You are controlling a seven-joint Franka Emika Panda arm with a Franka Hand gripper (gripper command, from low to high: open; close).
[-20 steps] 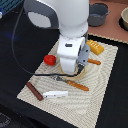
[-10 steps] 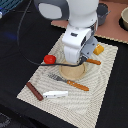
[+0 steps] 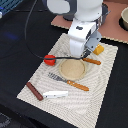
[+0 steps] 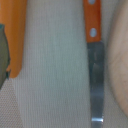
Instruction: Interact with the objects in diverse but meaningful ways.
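Mat (image 3: 105, 75): pale woven placemat on a dark table (image 3: 20, 55), carrying the whole toy set.

Plate (image 3: 73, 69): tan, round, near the middle of the mat; nothing lies on it. Its edge shows in the wrist view (image 4: 120, 60).

Tomato (image 3: 49, 60): red, just beside the plate on the exterior view's left.

Fork (image 3: 69, 81): grey tines, orange handle, lying along the plate's near edge, close to it or just touching.

Knife (image 3: 92, 61): orange handle visible at the plate's far side, the rest hidden behind the arm. In the wrist view the knife (image 4: 95, 55) lies flat on the mat beside the plate rim, with an orange handle and a grey blade.

Bread (image 3: 99, 49): yellow-orange block, partly hidden by the arm, near the mat's far edge.

Sausage (image 3: 34, 91): reddish-brown stick at the mat's near corner.

Fish (image 3: 55, 93): white flat piece just beside the sausage, apart from it.

Gripper: under the white arm (image 3: 82, 32), low over the knife and bread area; a finger shows at the wrist view's left edge, and the gripper is open.
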